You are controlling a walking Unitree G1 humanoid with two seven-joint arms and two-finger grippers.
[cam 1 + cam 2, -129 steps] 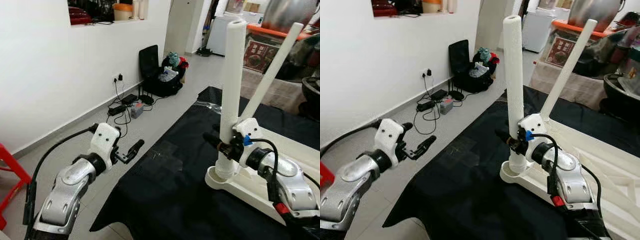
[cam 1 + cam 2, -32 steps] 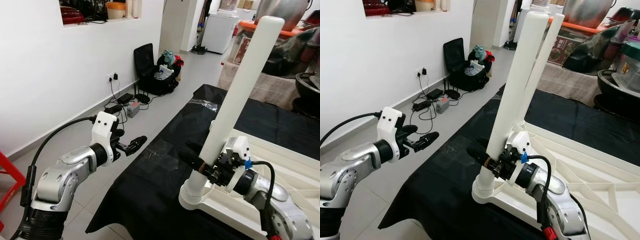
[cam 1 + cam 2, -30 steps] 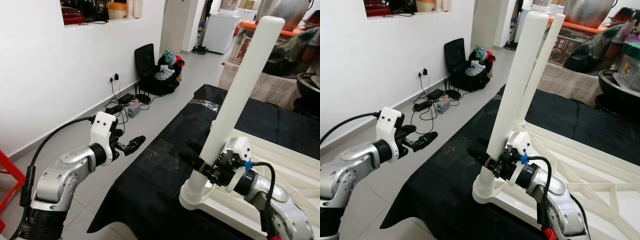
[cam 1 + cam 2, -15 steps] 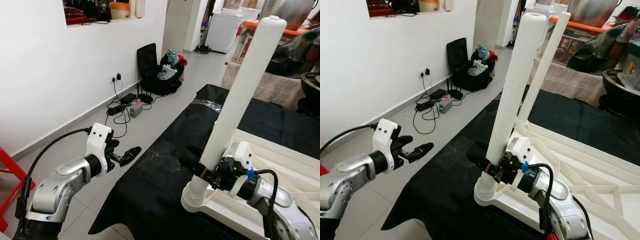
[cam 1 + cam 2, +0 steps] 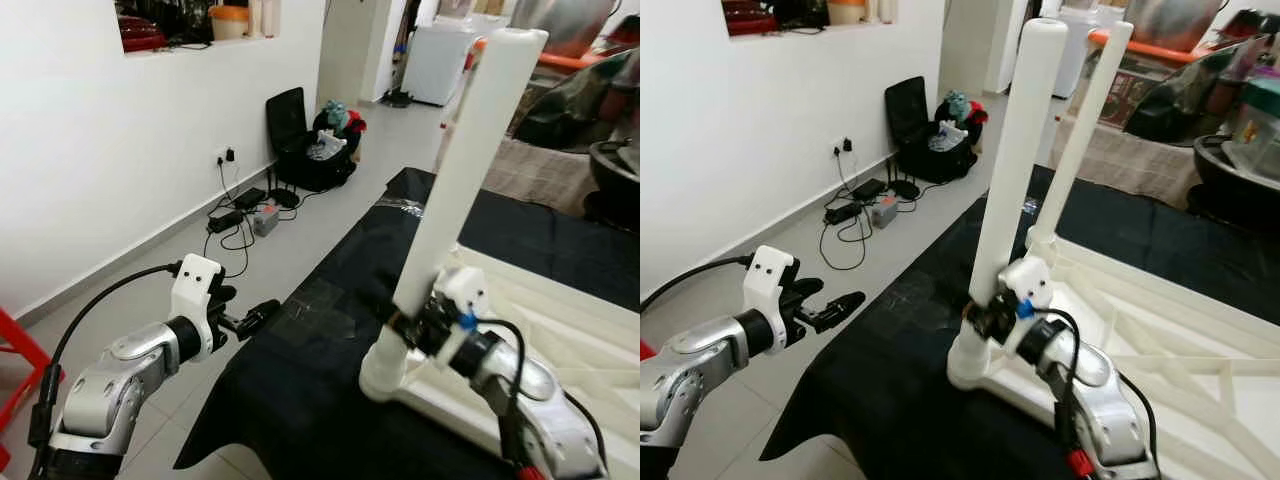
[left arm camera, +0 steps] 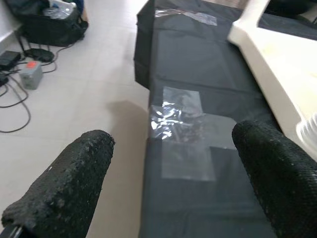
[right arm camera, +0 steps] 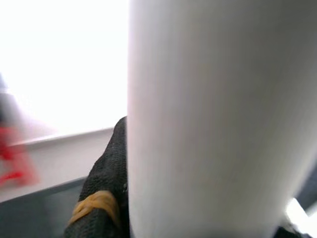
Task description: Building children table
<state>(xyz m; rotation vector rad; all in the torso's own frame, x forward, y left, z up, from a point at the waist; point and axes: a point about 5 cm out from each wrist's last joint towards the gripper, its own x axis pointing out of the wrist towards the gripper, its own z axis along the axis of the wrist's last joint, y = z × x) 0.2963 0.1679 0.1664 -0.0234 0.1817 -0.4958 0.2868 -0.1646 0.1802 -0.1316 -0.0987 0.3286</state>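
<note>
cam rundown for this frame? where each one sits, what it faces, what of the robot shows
Left eye view: head, looking down-forward at the upturned white table on the black cloth; both arms show.
Right eye view: same scene, shifted; right hand grips the near table leg.
Left wrist view: along the open left hand, over cloth edge and floor.
Right wrist view: tight against that leg.
Shared: left wrist and eyes both catch the clear tape patch.

Silver arms (image 5: pixel 120 375); white wrist housings; black cables; black-fingered claws.

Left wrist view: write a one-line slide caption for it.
Open left hand hovering above taped black mat beside the upturned white table top.
</note>
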